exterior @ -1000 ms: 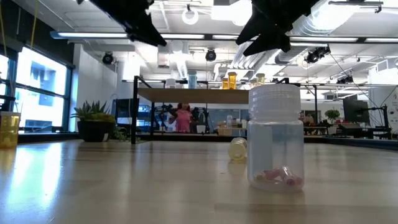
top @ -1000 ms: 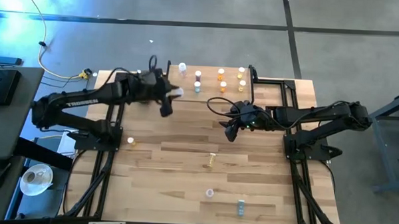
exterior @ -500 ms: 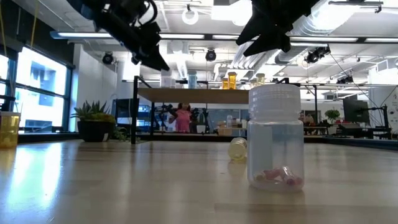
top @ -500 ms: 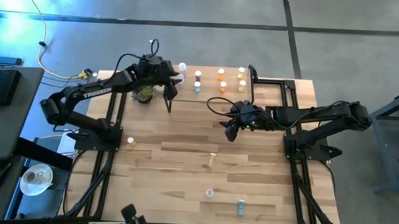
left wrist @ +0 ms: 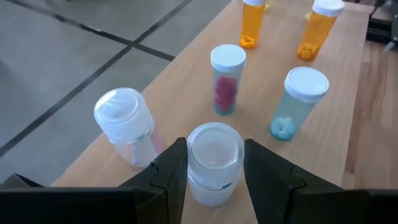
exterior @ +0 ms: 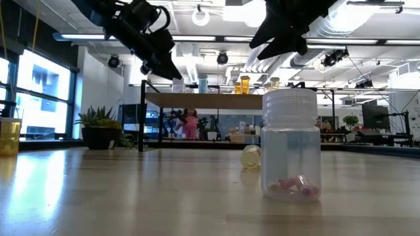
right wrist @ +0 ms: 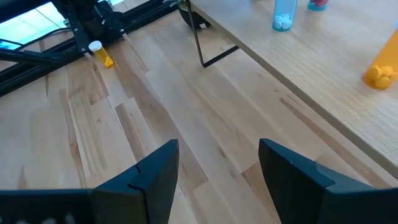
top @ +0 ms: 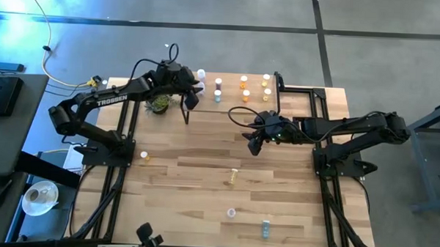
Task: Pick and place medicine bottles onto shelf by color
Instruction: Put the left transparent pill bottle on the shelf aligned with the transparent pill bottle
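The shelf (top: 239,102) stands at the table's far edge, with pink (left wrist: 226,79), teal (left wrist: 296,102) and orange (left wrist: 252,22) medicine bottles upright on it. My left gripper (top: 192,93) is over its left end, shut on a clear white-capped bottle (left wrist: 214,163). A second clear bottle (left wrist: 124,127) stands on the board just beside it. My right gripper (top: 254,143) hangs open over the table's middle, in front of the shelf, with nothing between its fingers (right wrist: 292,171). My left gripper pinches the clear bottle between its two fingers, one on each side of the body (left wrist: 214,186) below the cap. The fingers slant down from the table's left and near side. The bottle stands upright over the shelf board; whether its bottom rests on it, I cannot tell.
A potted plant (top: 160,103) sits by the shelf's left leg. Loose bottles lie about the table: a yellow one (top: 143,156) at the left, a yellow one on its side (top: 233,175), a clear one (exterior: 291,144) and a teal one (top: 265,227) near the front edge.
My left gripper has swung toward the table's far edge and the shelf, sinking a little and rolling slightly, with the clear bottle still between its fingers. The bottle now stands over the shelf's left end, next to the other clear bottle.
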You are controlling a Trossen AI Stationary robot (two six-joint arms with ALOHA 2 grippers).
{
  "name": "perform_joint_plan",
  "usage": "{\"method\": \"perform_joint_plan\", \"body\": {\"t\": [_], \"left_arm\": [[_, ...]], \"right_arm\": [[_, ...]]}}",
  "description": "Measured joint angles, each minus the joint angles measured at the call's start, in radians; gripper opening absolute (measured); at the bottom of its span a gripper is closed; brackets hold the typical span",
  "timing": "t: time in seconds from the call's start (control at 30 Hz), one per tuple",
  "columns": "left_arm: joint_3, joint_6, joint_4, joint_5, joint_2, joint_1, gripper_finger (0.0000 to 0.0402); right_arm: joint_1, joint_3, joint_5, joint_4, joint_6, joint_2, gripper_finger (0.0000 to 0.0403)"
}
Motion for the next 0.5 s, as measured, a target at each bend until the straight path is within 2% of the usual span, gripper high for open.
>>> {"method": "perform_joint_plan", "body": {"t": [0.5], "left_arm": [[-0.001, -0.08, -0.014, -0.002, 0.003, -0.001, 0.0167]], "right_arm": [[0.0, 0.0, -0.007, 0.0, -0.004, 0.0, 0.0213]]}}
